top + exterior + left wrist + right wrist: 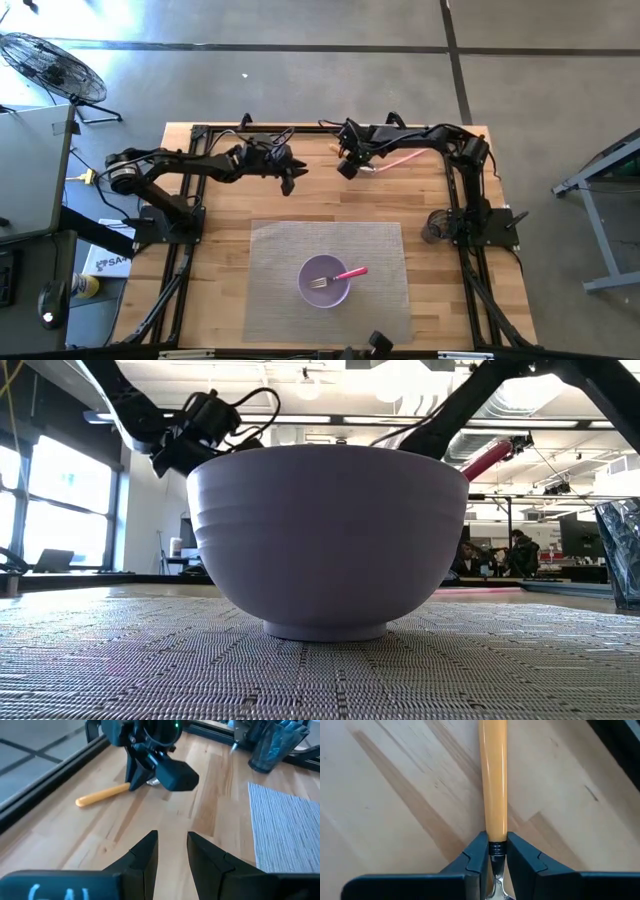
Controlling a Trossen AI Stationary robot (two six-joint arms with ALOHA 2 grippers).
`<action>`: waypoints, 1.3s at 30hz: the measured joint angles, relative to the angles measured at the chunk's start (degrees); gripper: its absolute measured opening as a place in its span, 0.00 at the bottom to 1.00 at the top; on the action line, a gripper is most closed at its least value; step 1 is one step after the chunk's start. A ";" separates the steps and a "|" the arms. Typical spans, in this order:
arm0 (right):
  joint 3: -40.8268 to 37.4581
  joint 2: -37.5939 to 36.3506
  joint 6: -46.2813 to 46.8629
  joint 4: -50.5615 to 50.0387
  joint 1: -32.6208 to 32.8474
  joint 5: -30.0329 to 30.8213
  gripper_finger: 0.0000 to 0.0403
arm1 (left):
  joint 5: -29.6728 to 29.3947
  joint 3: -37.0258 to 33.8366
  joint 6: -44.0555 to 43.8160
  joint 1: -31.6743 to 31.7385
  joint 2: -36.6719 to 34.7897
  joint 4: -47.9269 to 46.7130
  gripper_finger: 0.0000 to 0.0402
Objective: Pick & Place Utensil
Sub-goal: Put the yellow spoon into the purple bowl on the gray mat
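At the near side of the wooden table (220,200), about six o'clock from its centre, a grey woven placemat (275,260) lies flat, and on it stands a lavender bowl (324,281); the low view shows the bowl upright on its foot. A pink-handled fork (342,275) rests in the bowl, tines down inside, its handle leaning out over the rim toward three o'clock. Farther back, at about three o'clock by the right arm's base, a dark clear cup (436,226) stands on the bare wood just off the mat. Toward the far edge, at about eleven o'clock, the left gripper (172,851) hangs above the wood with its fingers apart and nothing between them, pointing toward the other arm. At about twelve o'clock, the right gripper (494,851) is down at the table and clamped on the yellow-handled utensil (493,780), its fingers pinching the neck where the handle meets the metal; the handle lies at a slant across the planks, and the left wrist view shows it flat on the wood. A pink utensil (400,160) lies just beside the right arm at one o'clock.
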 joint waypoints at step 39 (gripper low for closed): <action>-0.11 -13.09 7.26 10.40 36.83 4.24 0.12 | -20.21 0.00 10.30 1.91 -30.90 -25.33 0.25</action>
